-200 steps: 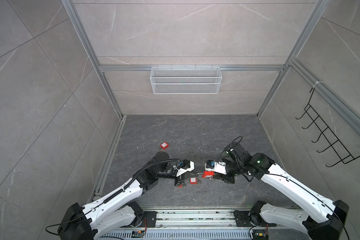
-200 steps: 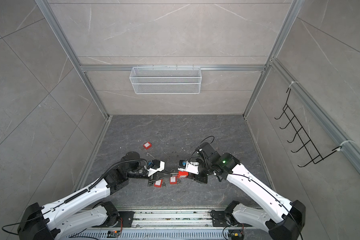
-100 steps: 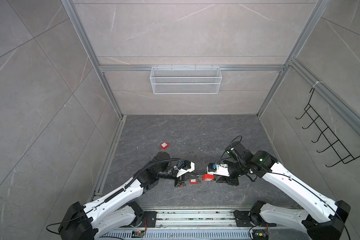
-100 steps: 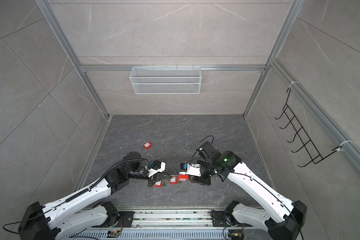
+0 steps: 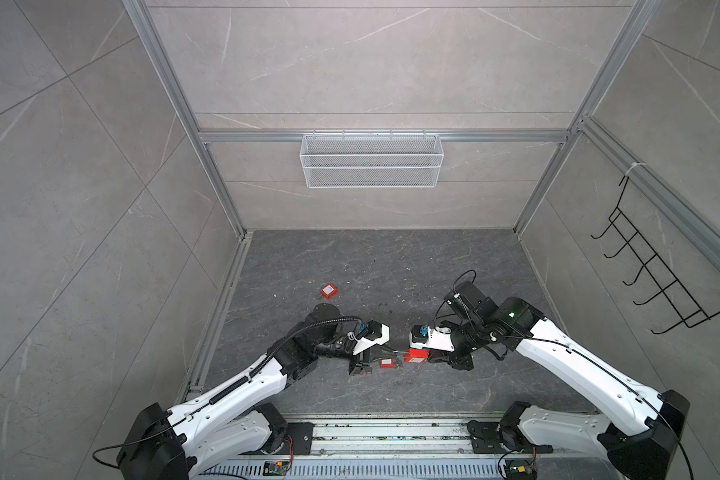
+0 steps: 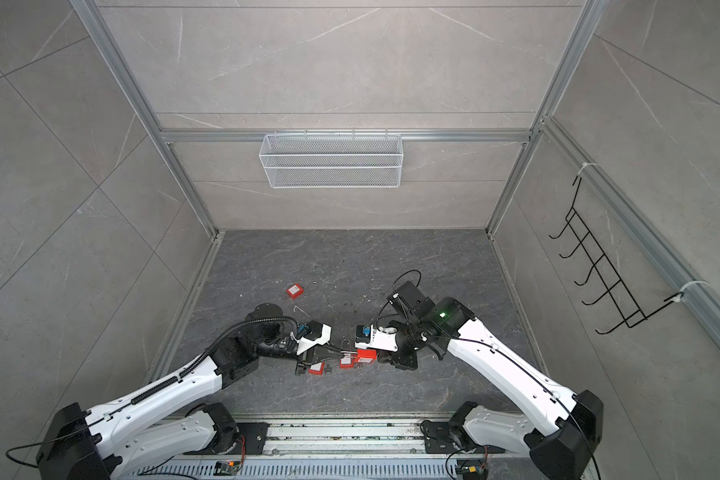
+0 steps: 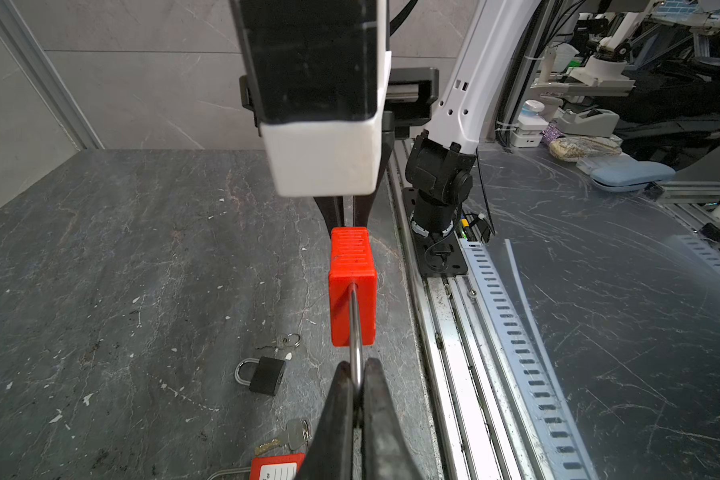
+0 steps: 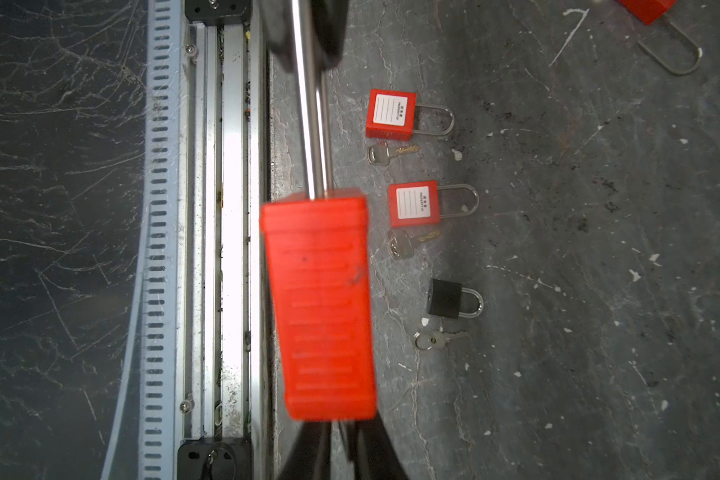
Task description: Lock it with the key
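Note:
A red padlock (image 7: 352, 286) hangs above the floor between my two arms, seen in both top views (image 5: 417, 356) (image 6: 366, 356). My left gripper (image 7: 357, 382) is shut on its steel shackle (image 7: 354, 332). At the padlock's base (image 8: 321, 307), my right gripper (image 8: 344, 432) has its fingers (image 7: 333, 210) drawn close together. A thin grey sliver shows between them. The padlock body hides most of the key.
On the floor lie two labelled red padlocks (image 8: 391, 114) (image 8: 414, 203), each with a loose key (image 8: 379, 154) (image 8: 402, 243). A black padlock (image 8: 445, 298) and its ringed key (image 8: 427, 340) lie beside them. Another red padlock (image 5: 328, 291) lies further back. The metal rail (image 5: 391, 432) runs along the front edge.
The right gripper's jaws have narrowed at the padlock's base. The padlock has dropped slightly toward the front. The left gripper keeps its hold on the shackle.

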You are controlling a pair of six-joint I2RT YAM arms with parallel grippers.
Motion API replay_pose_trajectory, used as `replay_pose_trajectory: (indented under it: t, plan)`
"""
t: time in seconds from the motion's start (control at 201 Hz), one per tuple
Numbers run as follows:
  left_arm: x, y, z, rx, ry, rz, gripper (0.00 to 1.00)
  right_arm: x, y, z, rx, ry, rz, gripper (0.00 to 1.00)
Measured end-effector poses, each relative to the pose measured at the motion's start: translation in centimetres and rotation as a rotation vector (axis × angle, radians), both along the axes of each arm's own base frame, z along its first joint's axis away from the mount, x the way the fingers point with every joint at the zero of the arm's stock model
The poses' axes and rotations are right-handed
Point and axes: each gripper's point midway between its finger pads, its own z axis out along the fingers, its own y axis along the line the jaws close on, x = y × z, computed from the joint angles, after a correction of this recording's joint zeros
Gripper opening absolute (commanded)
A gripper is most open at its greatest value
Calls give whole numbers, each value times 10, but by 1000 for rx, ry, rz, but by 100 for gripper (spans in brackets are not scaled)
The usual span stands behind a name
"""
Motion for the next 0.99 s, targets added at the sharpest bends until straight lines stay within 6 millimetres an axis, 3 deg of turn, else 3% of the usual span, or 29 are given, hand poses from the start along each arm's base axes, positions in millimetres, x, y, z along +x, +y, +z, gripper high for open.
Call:
replay_pose_trajectory:
  t: [0.368, 0.563, 0.682, 0.991]
  plan:
    - [2, -2, -2, 8, 8, -1, 0, 2, 2, 8, 42, -51, -5, 15]
    - [3, -5, 2, 11, 11, -8, 0, -2, 4, 2, 33, -5, 10, 11]
    - [4, -5, 2, 27, 13, -13, 0, -4, 4, -2, 20, 13, 25, 0]
    - [4, -2, 4, 68, 1, -35, 0, -6, 4, -1, 22, -3, 54, 0]
